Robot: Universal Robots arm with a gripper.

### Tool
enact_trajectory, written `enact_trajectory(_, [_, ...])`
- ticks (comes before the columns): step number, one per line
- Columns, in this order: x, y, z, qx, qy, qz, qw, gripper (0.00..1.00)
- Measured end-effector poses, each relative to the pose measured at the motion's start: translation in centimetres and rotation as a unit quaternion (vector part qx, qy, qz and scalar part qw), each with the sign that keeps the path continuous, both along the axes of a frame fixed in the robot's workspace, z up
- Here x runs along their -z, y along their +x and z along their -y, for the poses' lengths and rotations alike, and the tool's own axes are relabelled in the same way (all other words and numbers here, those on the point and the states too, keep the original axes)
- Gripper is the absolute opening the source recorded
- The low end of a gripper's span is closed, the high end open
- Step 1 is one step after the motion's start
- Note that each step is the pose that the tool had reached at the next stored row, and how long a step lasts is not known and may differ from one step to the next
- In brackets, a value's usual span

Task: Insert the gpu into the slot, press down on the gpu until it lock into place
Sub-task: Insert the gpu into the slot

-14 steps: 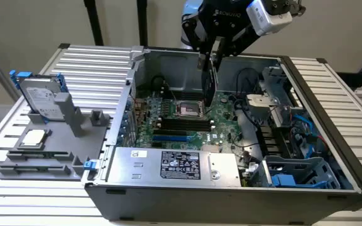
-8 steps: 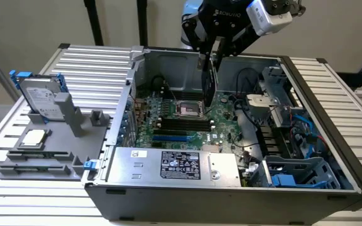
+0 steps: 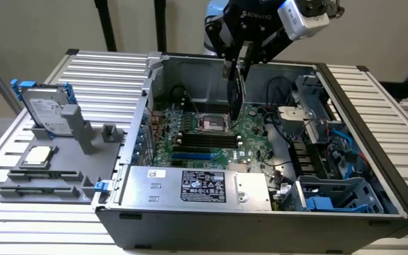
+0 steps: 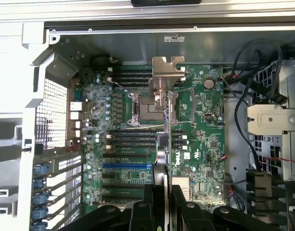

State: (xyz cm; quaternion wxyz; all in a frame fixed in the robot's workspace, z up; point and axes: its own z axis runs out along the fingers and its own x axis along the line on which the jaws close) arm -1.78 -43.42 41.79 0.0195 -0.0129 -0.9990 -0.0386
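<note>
- The gripper (image 3: 236,64) (image 4: 167,195) reaches down from above into an open computer case (image 3: 261,234); its two dark fingers (image 4: 148,202) are closed part-way, pinching a thin card between them.
- The graphics card (image 3: 237,90) (image 4: 169,139) is what it holds; the card stands upright on edge, running lengthwise out from the fingers toward the case's far wall; its silver metal bracket (image 4: 165,72) is at the end farthest from the fingers.
- The card hangs over the green motherboard (image 3: 250,133) (image 4: 205,144), just beside the square silver processor socket (image 3: 211,123) (image 4: 145,108); whether its lower edge touches the board I cannot tell.
- The blue slot (image 3: 189,157) (image 4: 127,165) lies bare, with nothing seated in it; it sits on the motherboard between the black memory slots (image 3: 204,139) (image 4: 133,137) and the silver power supply box (image 3: 189,186); the card is apart from it, off toward the socket, and is not lined up over it.
- The power supply box, with a white-and-black label on top, fills the near part of the case in the exterior view; bundles of black cable and blue plastic bays stand at the exterior view's right of the board.
- The case rests on a slatted metal table (image 3: 381,106); at the exterior view's left a grey tray (image 3: 62,159) holds a hard drive (image 3: 44,111) propped upright, plus a few smaller parts lying flat.
</note>
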Motion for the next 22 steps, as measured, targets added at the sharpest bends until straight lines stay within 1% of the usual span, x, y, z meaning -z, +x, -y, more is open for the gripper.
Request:
enact_trajectory(1, [0.00, 0.00, 0.00, -0.003, 0.0000, -0.0001, 1.0000, 0.26])
enact_trajectory(3, [0.08, 0.00, 0.00, -0.021, 0.0001, 0.0000, 0.9998, 0.26])
enact_trajectory(5, [0.16, 0.00, 0.00, -0.039, 0.0001, 0.0000, 0.9992, 0.26])
enact_trajectory(8, [0.29, 0.00, 0.00, -0.067, 0.0001, 0.0000, 0.9978, 0.26])
enact_trajectory(11, [0.41, 0.00, 0.00, -0.094, 0.0001, 0.0000, 0.9956, 0.26])
enact_trajectory(14, [0.56, 0.00, 0.00, -0.121, 0.0001, 0.0000, 0.9926, 0.26])
enact_trajectory(17, [0.71, 0.00, 0.00, -0.148, 0.0001, 0.0000, 0.9890, 0.26])
enact_trajectory(19, [0.81, 0.00, 0.00, -0.166, 0.0001, 0.0000, 0.9861, 0.26])
enact_trajectory(22, [0.96, 0.00, 0.00, -0.193, 0.0001, 0.0000, 0.9812, 0.26])
